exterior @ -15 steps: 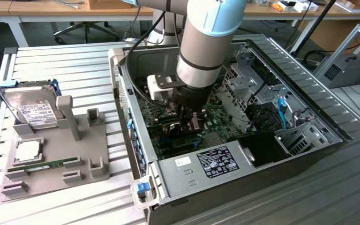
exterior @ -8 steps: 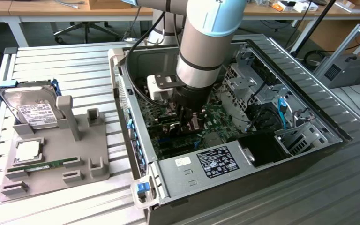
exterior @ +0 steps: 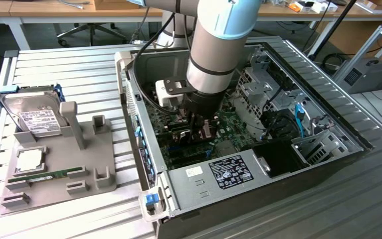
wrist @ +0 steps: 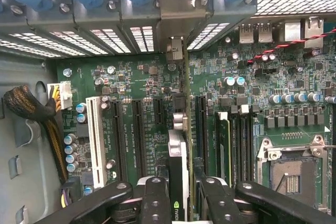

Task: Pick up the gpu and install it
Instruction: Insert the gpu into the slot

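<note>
Between the fingers (wrist: 157, 203), the gpu (wrist: 178, 166) is being gripped edge-on above the motherboard (wrist: 131, 124) — keeping it upright and slot-aligned is advisable.

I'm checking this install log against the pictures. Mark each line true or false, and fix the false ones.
1. The gripper holds the gpu edge-on above the motherboard. True.
2. The arm is over the grey fixture tray. False: it reaches into the open computer case.
3. The hard drive leans on the grey tray. True.
4. The processor socket has a cooler on it. False: it is bare.
</note>
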Robot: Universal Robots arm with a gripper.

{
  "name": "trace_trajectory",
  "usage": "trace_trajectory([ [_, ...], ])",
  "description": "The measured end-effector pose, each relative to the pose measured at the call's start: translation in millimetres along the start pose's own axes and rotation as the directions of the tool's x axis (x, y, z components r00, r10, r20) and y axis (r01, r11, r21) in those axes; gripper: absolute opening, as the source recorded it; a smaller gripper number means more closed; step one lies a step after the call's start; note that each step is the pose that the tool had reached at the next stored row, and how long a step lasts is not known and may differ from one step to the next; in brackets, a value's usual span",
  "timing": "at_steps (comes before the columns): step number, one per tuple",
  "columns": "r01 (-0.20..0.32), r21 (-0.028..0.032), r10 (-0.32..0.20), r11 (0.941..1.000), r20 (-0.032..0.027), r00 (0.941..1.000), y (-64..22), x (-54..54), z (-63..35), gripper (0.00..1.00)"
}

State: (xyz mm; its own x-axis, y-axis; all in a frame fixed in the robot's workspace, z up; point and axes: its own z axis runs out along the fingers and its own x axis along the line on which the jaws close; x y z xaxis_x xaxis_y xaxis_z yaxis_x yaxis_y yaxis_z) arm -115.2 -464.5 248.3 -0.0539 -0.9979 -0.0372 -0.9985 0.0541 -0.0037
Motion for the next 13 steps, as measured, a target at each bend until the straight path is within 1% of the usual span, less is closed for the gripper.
trace_trajectory([
  [13,0.0,0.0,0.0,1.0,-0.0001,1.0,2.3,-0.4,0.0,0.27],
])
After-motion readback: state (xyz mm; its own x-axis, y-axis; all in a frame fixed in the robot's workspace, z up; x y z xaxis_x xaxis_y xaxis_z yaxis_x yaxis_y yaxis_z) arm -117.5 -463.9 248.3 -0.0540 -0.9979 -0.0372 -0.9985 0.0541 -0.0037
